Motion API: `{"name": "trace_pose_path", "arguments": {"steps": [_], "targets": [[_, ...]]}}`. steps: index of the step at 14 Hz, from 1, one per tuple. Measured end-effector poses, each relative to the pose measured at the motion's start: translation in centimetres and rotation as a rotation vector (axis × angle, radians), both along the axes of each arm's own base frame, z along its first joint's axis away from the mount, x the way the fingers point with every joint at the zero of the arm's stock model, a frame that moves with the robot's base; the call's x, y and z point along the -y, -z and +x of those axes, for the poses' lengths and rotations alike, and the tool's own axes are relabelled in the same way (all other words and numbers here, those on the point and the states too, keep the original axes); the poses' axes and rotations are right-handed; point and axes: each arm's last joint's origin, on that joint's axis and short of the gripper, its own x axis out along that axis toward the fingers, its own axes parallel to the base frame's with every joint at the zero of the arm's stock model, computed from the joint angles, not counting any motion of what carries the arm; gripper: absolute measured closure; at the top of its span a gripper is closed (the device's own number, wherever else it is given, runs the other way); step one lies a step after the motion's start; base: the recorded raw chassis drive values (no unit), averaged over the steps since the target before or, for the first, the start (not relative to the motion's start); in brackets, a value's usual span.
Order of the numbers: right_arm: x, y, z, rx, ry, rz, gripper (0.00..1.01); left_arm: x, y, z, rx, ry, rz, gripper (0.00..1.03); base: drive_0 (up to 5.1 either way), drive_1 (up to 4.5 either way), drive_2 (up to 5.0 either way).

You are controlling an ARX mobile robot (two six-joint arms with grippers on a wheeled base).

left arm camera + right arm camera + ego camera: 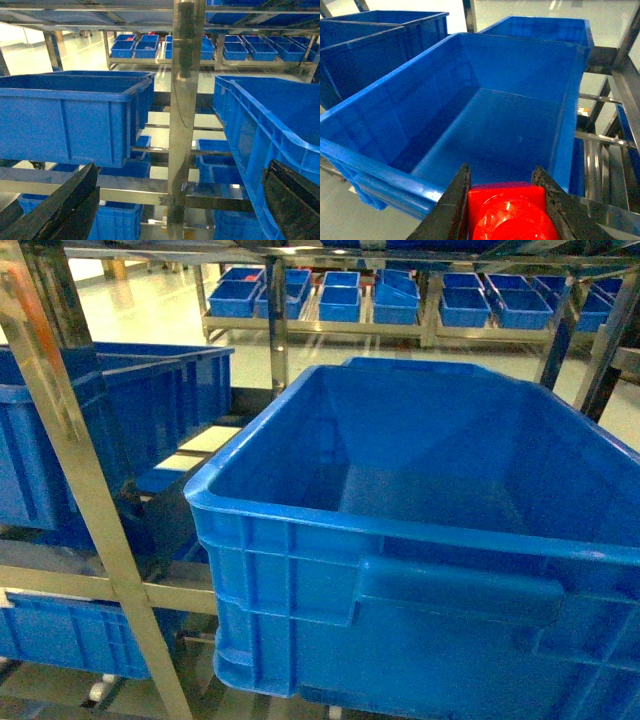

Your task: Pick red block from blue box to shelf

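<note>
The right end effector grips the red block just above the near rim of a dark blue crate on the shelf. The left end effector hangs open beside a shelf post.

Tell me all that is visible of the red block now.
The red block shows only in the right wrist view. It is glossy red plastic with a round stud facing the camera, and its lower part is cut off by the picture's edge. The right gripper's two dark fingers clamp it from both sides, above a large blue crate.
</note>
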Motion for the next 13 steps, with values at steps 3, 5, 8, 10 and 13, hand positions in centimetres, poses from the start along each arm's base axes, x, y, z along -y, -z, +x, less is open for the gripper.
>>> {"name": "trace_pose_path", "arguments": {"steps": [3,5,8,10,13], "targets": [[-2.1,0.9,2.7,0.09,-0.067,-0.033,0.73,0.0,0.0,0.0,0.0,0.0,0.0,0.05,0.0,0.0,0.0],[-2.6,2.0,4.1,0.111,-0.062,-0.077,0.74,0.0,0.0,0.0,0.0,0.0,0.0,0.05,0.0,0.0,0.0],[-2.7,3.1,7.5,0.124,0.004,-0.125,0.74,0.0,0.0,0.0,0.0,0.0,0.0,0.05,0.0,0.0,0.0],[-2.9,3.4,9.8,0.126,-0.017,-0.108,0.57,0.0,0.0,0.0,0.0,0.0,0.0,0.05,0.0,0.0,0.0],[-3.9,3.4,9.9,0.111,-0.065,-0.086,0.18,0.0,0.0,0.0,0.0,0.0,0.0,0.05,0.0,0.0,0.0]]}}
